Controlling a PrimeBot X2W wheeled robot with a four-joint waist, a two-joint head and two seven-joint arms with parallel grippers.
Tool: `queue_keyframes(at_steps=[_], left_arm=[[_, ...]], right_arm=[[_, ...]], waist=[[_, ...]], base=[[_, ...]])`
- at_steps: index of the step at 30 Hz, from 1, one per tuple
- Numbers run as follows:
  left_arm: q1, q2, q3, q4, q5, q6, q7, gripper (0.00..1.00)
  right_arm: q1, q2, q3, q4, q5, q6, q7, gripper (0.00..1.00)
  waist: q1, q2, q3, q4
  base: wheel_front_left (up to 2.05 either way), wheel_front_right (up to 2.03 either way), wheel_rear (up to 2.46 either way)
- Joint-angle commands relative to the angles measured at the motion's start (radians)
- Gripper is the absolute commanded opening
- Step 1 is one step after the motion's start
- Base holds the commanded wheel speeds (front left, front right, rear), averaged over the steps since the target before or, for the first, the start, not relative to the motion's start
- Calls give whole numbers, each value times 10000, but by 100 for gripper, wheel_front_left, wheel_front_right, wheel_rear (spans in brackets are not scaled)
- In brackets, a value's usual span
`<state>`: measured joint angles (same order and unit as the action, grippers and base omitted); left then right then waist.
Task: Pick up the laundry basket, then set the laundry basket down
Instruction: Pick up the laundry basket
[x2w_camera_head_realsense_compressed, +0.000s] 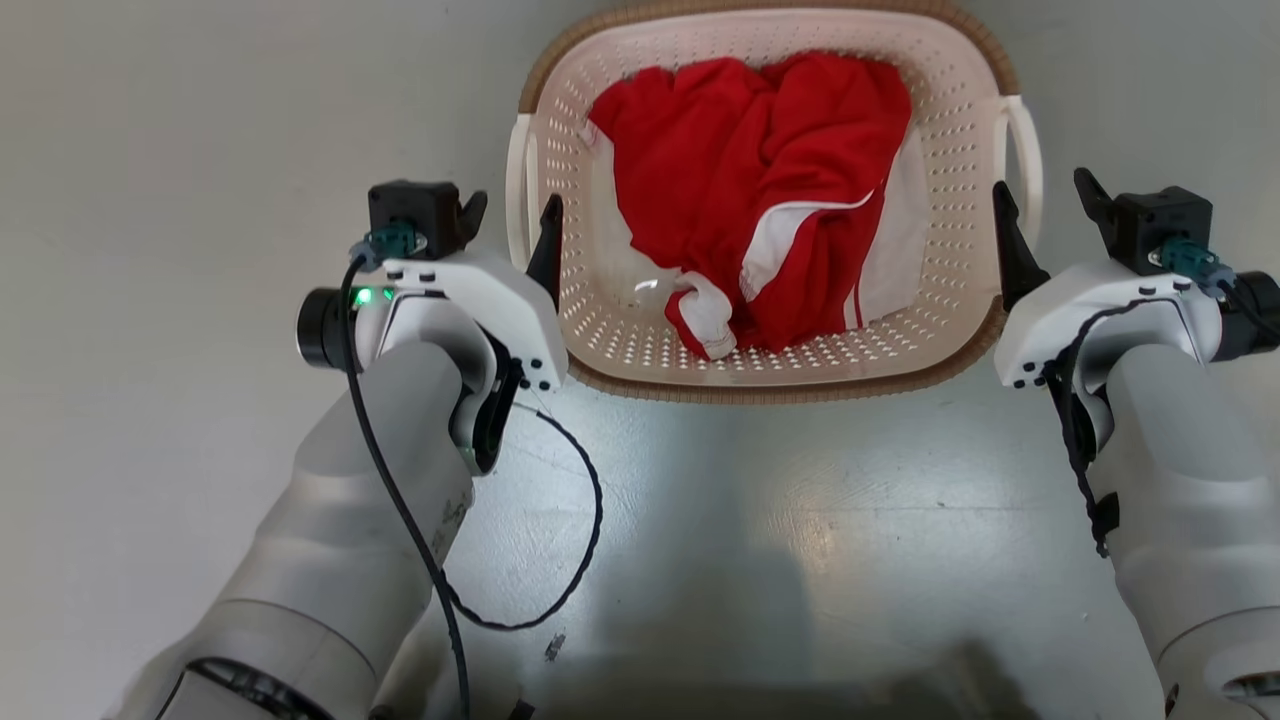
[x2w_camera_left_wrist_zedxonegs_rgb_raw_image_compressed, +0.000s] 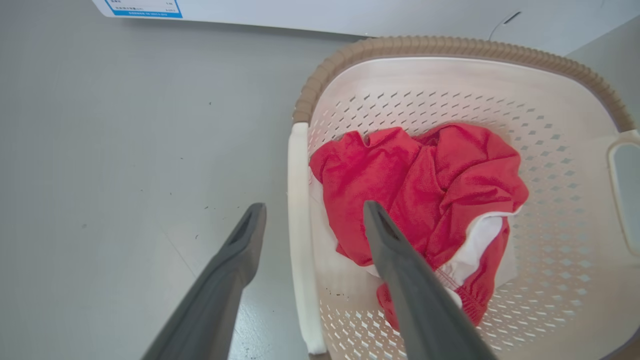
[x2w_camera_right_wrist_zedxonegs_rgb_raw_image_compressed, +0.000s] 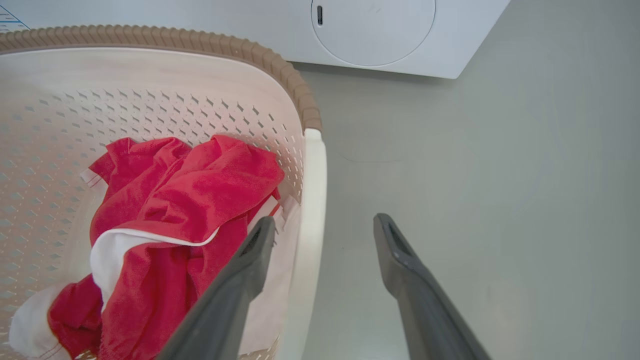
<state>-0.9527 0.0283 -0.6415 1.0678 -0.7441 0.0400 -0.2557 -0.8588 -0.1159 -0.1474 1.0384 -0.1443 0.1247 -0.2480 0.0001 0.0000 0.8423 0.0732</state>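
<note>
Laundry basket (x2w_camera_head_realsense_compressed: 760, 385) sits on the floor (x2w_camera_head_realsense_compressed: 200, 150) at twelve o'clock; I judge it stiff, light plastic, lightly loaded with a red garment (x2w_camera_head_realsense_compressed: 740, 190). My left tool (x2w_camera_left_wrist_zedxonegs_rgb_raw_image_compressed: 315, 210) and right tool (x2w_camera_right_wrist_zedxonegs_rgb_raw_image_compressed: 325, 220) stand open, each straddling a white side handle (x2w_camera_left_wrist_zedxonegs_rgb_raw_image_compressed: 300, 240), the soundest hold.

Robot body from above: smooth pale-grey left forearm (x2w_camera_head_realsense_compressed: 380, 480) & right forearm (x2w_camera_head_realsense_compressed: 1190, 480), each ending in a glossy white wrist shell (x2w_camera_head_realsense_compressed: 480, 300) w/ small dark screw dots (x2w_camera_head_realsense_compressed: 538, 374). On top of each sits a black box-shaped block (x2w_camera_head_realsense_compressed: 415, 210) w/ a teal plug (x2w_camera_head_realsense_compressed: 395, 240). On the L arm a thin black cable (x2w_camera_head_realsense_compressed: 590, 520) runs off in a loose loop, and the L wrist has a green light (x2w_camera_head_realsense_compressed: 363, 296) & a black round cap (x2w_camera_head_realsense_compressed: 320, 325) on its outer side. The left pincer (x2w_camera_head_realsense_compressed: 515, 205) & right pincer (x2w_camera_head_realsense_compressed: 1042, 185) have long, tapering, matt dark-grey fingers (x2w_camera_left_wrist_zedxonegs_rgb_raw_image_compressed: 230, 280) w/ a slim recess near each tip.
</note>
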Motion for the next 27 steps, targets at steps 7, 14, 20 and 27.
queue_keyframes(at_steps=[7,14,20,27], left_arm=[[-579,219,-481,244,-465,267,38,100],[-1058,219,-1210,346,-826,355,446,100],[-1399,219,-1623,476,-1030,462,692,100],[-1711,219,-2043,835,-1220,543,939,100]], right_arm=[[-229,315,104,185,-284,60,-135,100],[-731,450,6,656,-419,60,-39,100],[-1038,519,-62,964,-478,60,27,100],[-1317,597,-124,1273,-559,60,12,100]], waist=[[-1,0,475,49],[-1,0,694,-19],[-1,0,836,-94],[-1,0,954,-194]], base=[[0,0,0],[0,0,0],[0,0,0],[0,0,0]])
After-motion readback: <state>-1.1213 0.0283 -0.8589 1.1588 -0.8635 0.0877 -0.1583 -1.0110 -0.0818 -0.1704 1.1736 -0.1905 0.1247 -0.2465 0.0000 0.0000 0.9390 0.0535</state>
